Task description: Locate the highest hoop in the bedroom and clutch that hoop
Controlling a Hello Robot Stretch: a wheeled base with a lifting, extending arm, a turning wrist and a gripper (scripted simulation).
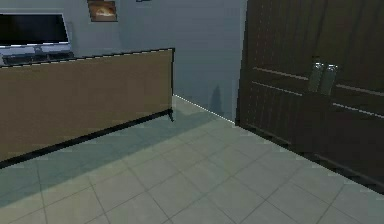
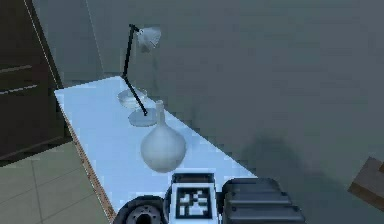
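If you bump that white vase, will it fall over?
Probably not easily: the vase has a wide round belly low down, so it likely sits steady. Pushed at its thin neck, it could tip, then roll. It looks smooth, maybe slippery and breakable.

- Tiled floor [image 1: 200, 185]: pale grey-green tiles running from near to far. On it stand a long tan-panelled unit [image 1: 85, 100] at the left and a tall dark wardrobe [image 1: 310, 85] with double doors at the right, well apart from each other.
- Behind the tan unit: a flat dark screen [image 1: 33, 30] stands at its far left.
- Pale blue tabletop [image 2: 95, 115] against the grey wall. A black-armed desk lamp [image 2: 148, 39] stands toward its far end, and a white round-bellied vase [image 2: 162, 146] stands upright nearer, just beside the lamp's foot.
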